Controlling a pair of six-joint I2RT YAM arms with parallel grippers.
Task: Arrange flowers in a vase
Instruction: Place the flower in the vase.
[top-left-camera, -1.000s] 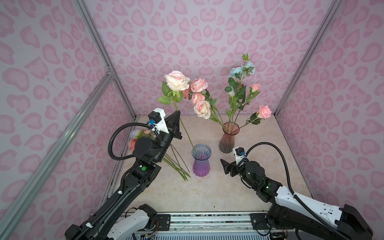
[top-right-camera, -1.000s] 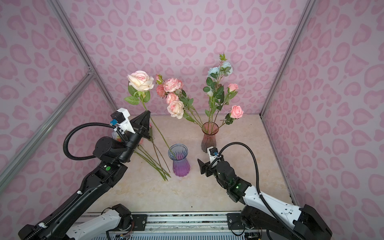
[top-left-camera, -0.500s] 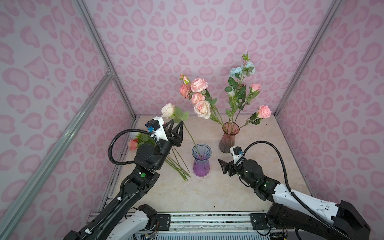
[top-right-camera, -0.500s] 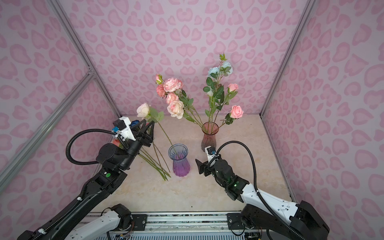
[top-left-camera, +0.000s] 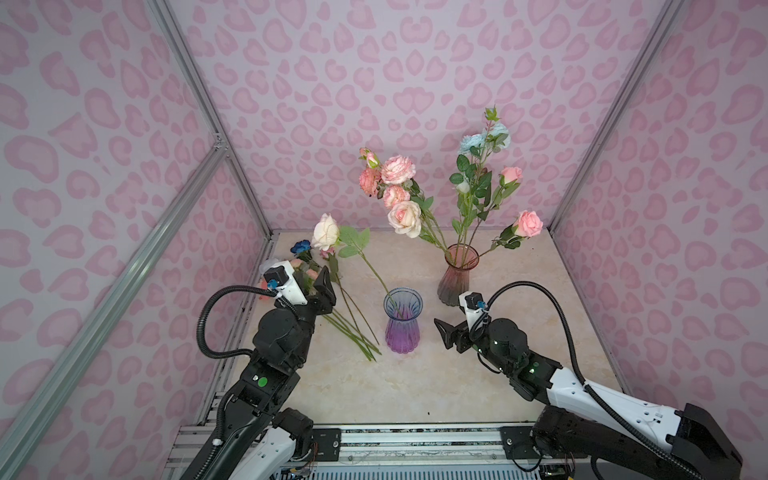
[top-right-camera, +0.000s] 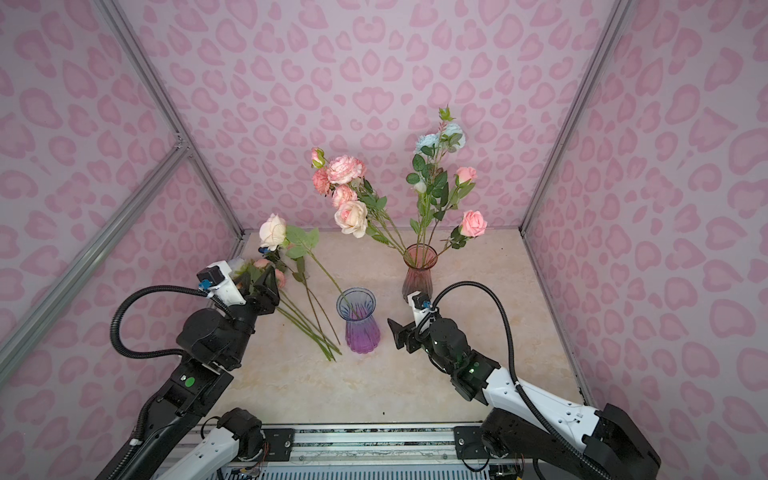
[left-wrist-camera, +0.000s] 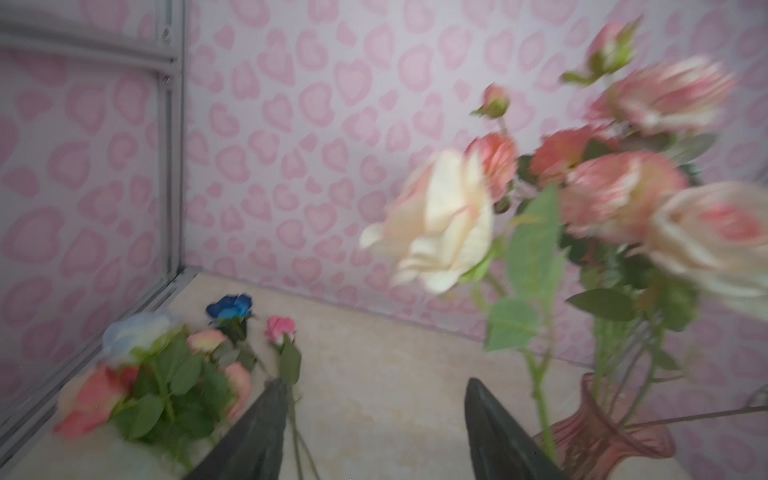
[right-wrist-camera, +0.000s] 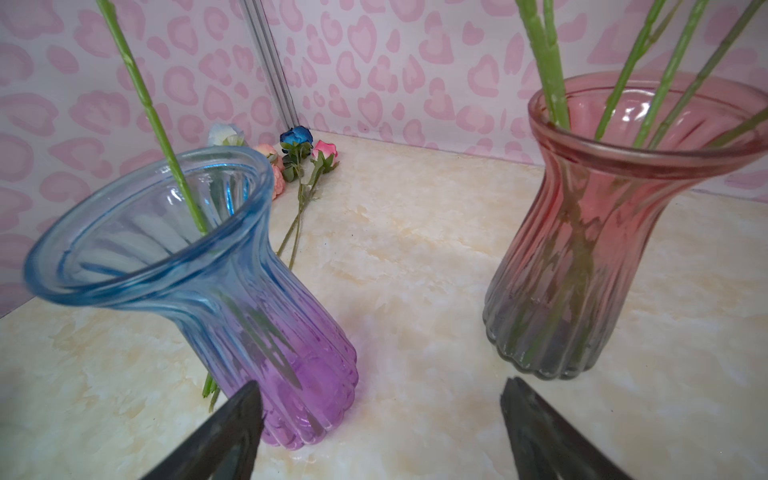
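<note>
A blue-to-purple glass vase (top-left-camera: 402, 321) (top-right-camera: 358, 321) (right-wrist-camera: 187, 286) stands mid-table. One flower, a cream rose (top-left-camera: 325, 232) (top-right-camera: 273, 232) (left-wrist-camera: 440, 224), has its stem in this vase and leans far to the left. My left gripper (top-left-camera: 314, 284) (left-wrist-camera: 374, 384) is open and empty, just left of that stem, above loose flowers (top-left-camera: 345, 316) lying on the table. My right gripper (top-left-camera: 446, 332) (right-wrist-camera: 380, 382) is open and empty, low on the table just right of the vase. A dark blue bloom (top-left-camera: 300, 247) (left-wrist-camera: 230, 306) lies in the pile.
A pink glass vase (top-left-camera: 457, 272) (top-right-camera: 419, 270) (right-wrist-camera: 615, 216) stands behind and right, holding several pink, cream and pale blue flowers (top-left-camera: 399, 170). Pink patterned walls and a metal frame post (top-left-camera: 232, 166) close in the marble table (top-left-camera: 519, 266) on three sides.
My left gripper opened and let go of the cream rose, then sank lower. The rose dropped and tipped left, its stem resting in the blue-purple vase. The right arm edged slightly toward that vase.
</note>
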